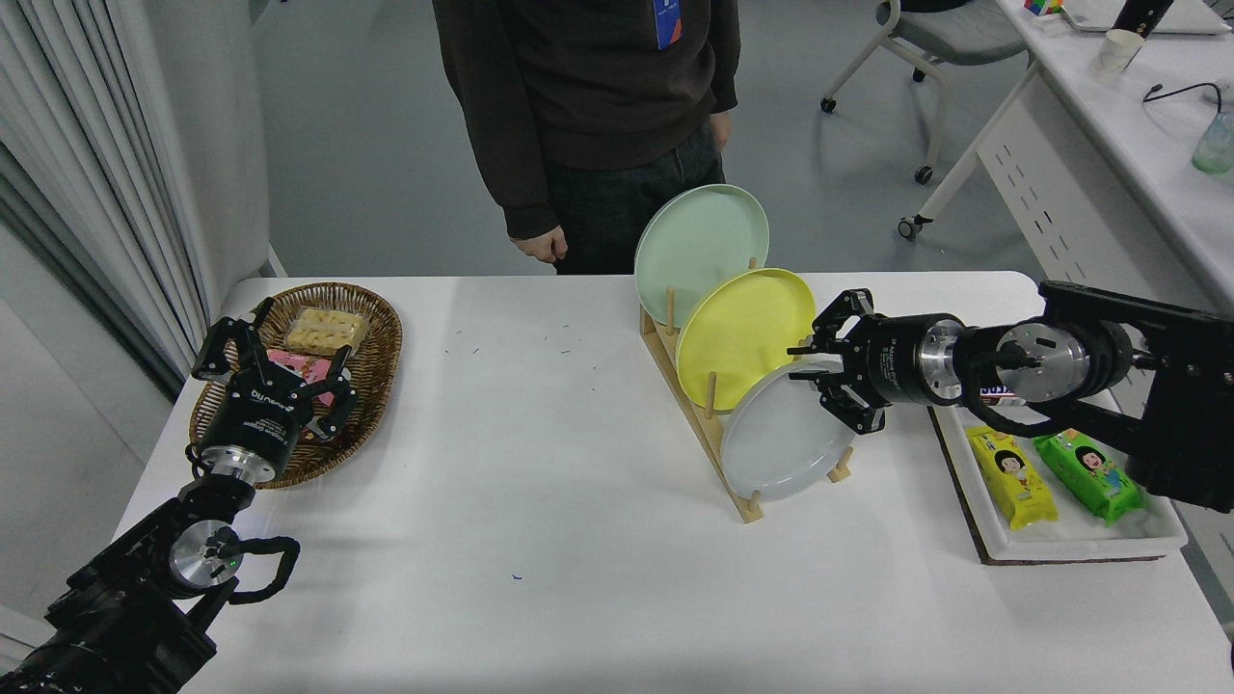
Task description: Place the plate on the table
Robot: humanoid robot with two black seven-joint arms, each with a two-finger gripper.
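The left gripper [273, 371], parked over a wicker basket [381, 376] at the table's left, carries white lettering on its black body, seen upside down and too small to read with confidence. The right gripper [827, 377] has a line of small white print along its black barrel, also too fine to make out. The yellow packet [1011, 478] and green packet [1089, 474] in the white tray [1060, 545] show cartoon faces; their print is illegible.
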